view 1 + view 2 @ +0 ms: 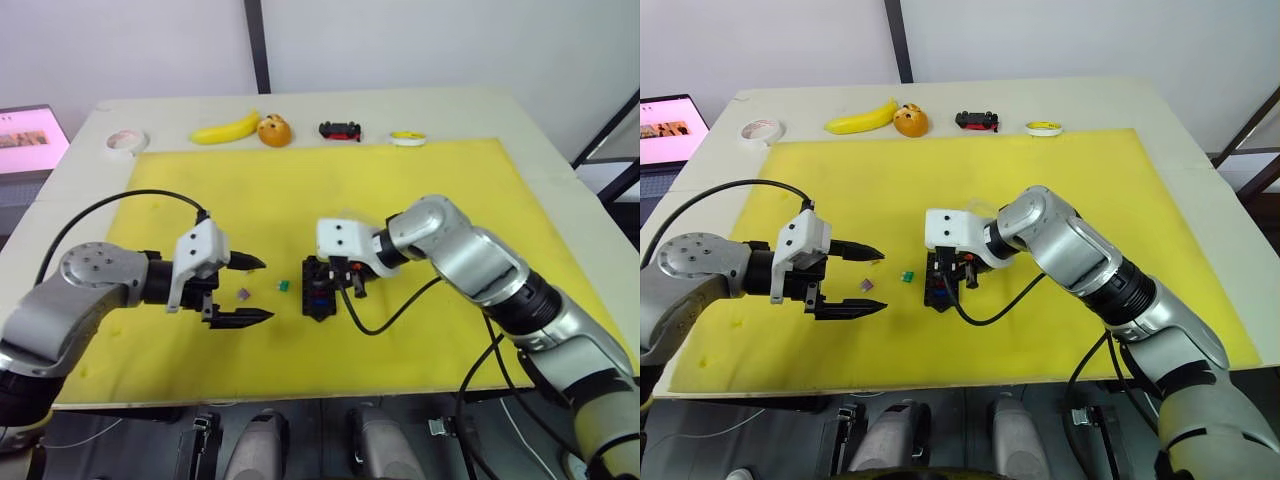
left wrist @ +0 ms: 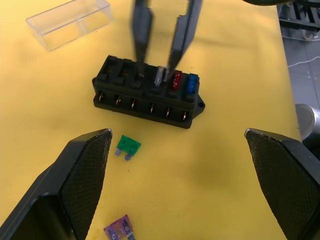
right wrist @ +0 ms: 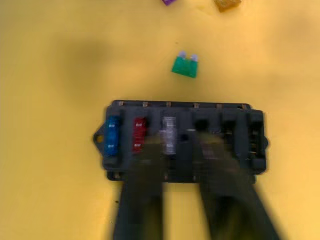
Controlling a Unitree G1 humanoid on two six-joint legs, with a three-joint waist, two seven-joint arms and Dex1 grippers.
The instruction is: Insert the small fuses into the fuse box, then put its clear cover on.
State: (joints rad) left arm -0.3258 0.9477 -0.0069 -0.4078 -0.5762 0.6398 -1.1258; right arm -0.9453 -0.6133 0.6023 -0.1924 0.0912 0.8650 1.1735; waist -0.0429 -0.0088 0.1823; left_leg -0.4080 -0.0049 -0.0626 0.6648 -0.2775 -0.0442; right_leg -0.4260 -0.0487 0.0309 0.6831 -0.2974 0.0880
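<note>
the fuse box (image 2: 148, 93) lies on the yellow mat (image 1: 400, 200) near its middle. we see a blue fuse (image 2: 192, 84), a red fuse (image 2: 176, 80) and a pale clear fuse (image 2: 160, 76) seated side by side at one end. the right gripper (image 2: 159, 75) stands over the box, fingers slightly apart, their tips at the pale fuse. a green fuse (image 2: 128, 146) and a purple fuse (image 2: 120, 230) lie loose just beside the box. the clear cover (image 2: 69, 22) rests behind it. the left gripper (image 1: 255, 290) hovers near the loose fuses, fingers wide apart.

Pale table (image 1: 560, 140) under yellow mat (image 1: 420, 190) — white wall (image 1: 420, 40) behind (dark vertical strip (image 1: 257, 45)).
</note>
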